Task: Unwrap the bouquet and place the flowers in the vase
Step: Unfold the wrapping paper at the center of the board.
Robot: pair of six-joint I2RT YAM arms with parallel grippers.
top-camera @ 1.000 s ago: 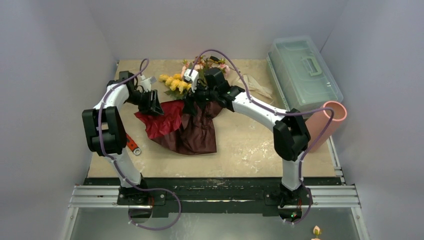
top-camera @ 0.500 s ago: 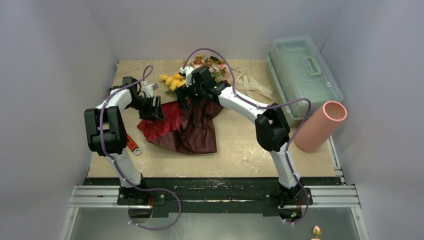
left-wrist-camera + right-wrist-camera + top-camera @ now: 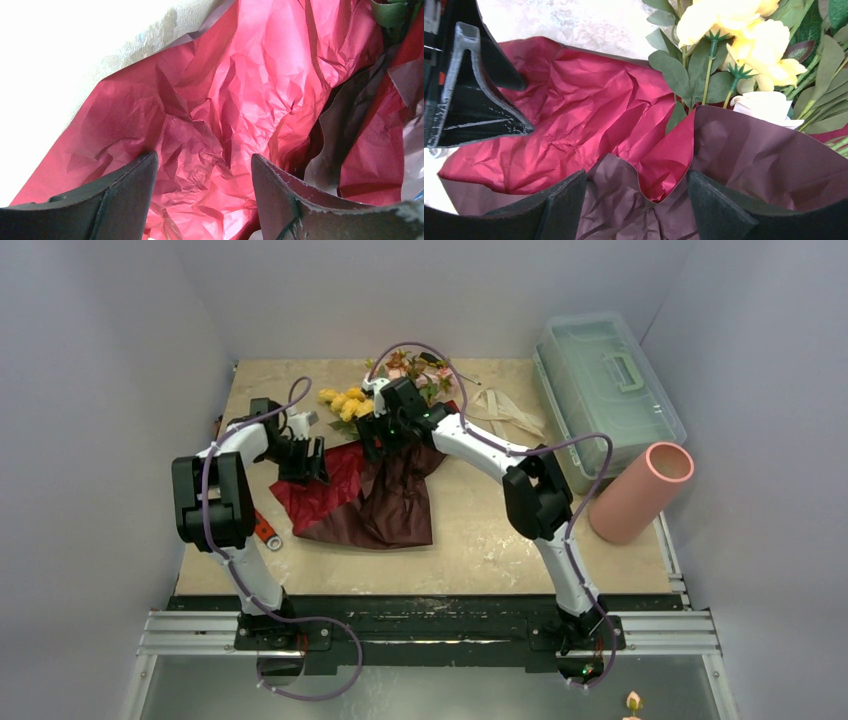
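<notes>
Hovering over the dark red paper (image 3: 225, 90), my left gripper (image 3: 204, 157) and right gripper (image 3: 636, 177) gape empty; the flowers (image 3: 744, 45) lie at its far edge, nearest the right one, stems running underneath.

White arms (image 3: 470, 447), black joints (image 3: 540, 502), purple cables (image 3: 415, 344); jaws apparently scuffed.
</notes>
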